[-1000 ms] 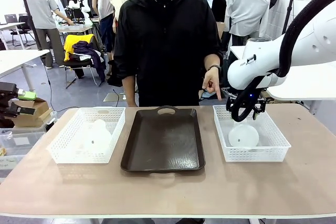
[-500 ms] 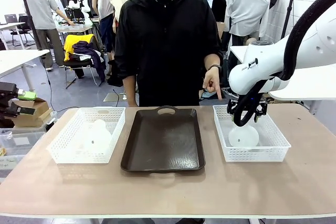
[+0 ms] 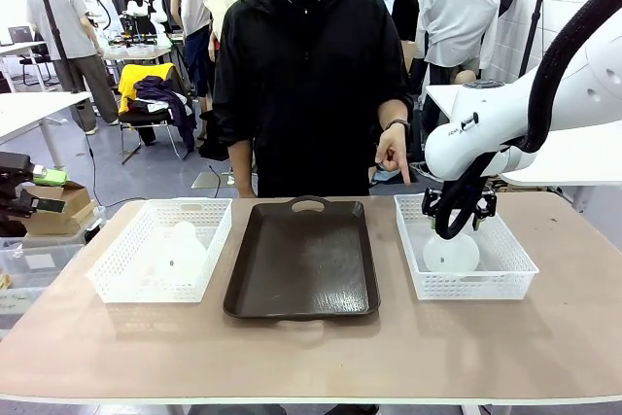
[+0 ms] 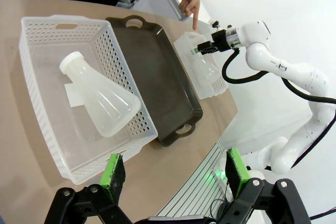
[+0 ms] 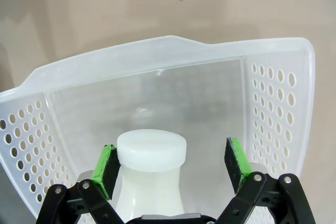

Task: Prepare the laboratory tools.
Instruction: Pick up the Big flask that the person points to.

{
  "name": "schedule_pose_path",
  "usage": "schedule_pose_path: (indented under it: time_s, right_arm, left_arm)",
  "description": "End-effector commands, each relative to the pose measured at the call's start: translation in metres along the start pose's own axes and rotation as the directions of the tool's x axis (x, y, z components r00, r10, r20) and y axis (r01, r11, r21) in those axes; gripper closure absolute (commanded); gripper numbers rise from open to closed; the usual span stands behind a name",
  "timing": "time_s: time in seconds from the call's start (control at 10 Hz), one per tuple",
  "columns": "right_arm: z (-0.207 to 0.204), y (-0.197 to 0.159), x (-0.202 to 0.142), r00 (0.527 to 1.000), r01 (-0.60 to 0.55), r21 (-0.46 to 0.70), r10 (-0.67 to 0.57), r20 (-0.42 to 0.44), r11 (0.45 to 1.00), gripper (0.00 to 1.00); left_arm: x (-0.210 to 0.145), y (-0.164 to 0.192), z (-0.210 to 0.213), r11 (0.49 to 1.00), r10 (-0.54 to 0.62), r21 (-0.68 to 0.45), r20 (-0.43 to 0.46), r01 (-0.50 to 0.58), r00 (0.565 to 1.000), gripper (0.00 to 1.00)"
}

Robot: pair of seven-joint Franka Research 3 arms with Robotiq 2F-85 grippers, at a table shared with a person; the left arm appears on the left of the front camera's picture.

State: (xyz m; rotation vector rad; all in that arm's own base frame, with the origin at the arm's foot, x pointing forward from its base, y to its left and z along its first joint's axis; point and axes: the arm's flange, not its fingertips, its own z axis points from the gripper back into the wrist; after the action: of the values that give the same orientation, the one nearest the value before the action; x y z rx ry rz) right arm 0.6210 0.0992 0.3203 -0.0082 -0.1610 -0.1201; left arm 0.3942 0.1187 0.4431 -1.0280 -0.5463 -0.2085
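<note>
Front view shows us the right tool [image 3: 455, 228] lower than a second ago, now dipped into the right lattice basket [image 3: 515, 267] at its conical flask [image 3: 450, 253], while the person's hand [image 3: 394, 157] points down at that basket as before. Our right wrist view has the fingers [image 5: 105, 169] spread either side of the flask's capped neck, apart from it. Our left tool [image 4: 174, 173] hangs spread above the desk [image 4: 21, 156], where the second flask [image 4: 102, 103] lies on its side in the left basket [image 4: 37, 77] beside the brown tray [image 4: 157, 77].
</note>
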Motion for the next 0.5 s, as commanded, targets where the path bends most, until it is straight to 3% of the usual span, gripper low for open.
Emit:
schedule_pose_path:
  time_s: [0.0, 0.1, 0.2, 0.4]
  right_arm:
    - [0.002, 0.006, -0.002, 0.999, 0.018, -0.033, -0.017, 0.028, 0.999, 0.0]
    - [0.001, 0.009, -0.002, 1.0, 0.027, -0.047, -0.027, -0.002, 0.999, 0.0]
    - [0.0, 0.011, -0.001, 0.999, 0.034, -0.056, -0.035, -0.023, 0.998, 0.07]
    - [-0.001, 0.019, 0.0, 1.0, 0.017, -0.074, -0.019, -0.025, 0.997, 0.33]
  left_arm:
    - [-0.001, 0.0, 0.002, 1.0, -0.013, -0.007, -0.002, 0.013, 1.0, 0.0]
    - [-0.001, 0.0, 0.002, 1.0, -0.013, -0.007, -0.002, 0.013, 1.0, 0.0]
    - [-0.001, 0.0, 0.002, 1.0, -0.013, -0.007, -0.002, 0.013, 1.0, 0.0]
    - [-0.001, 0.0, 0.002, 1.0, -0.013, -0.007, -0.002, 0.013, 1.0, 0.0]
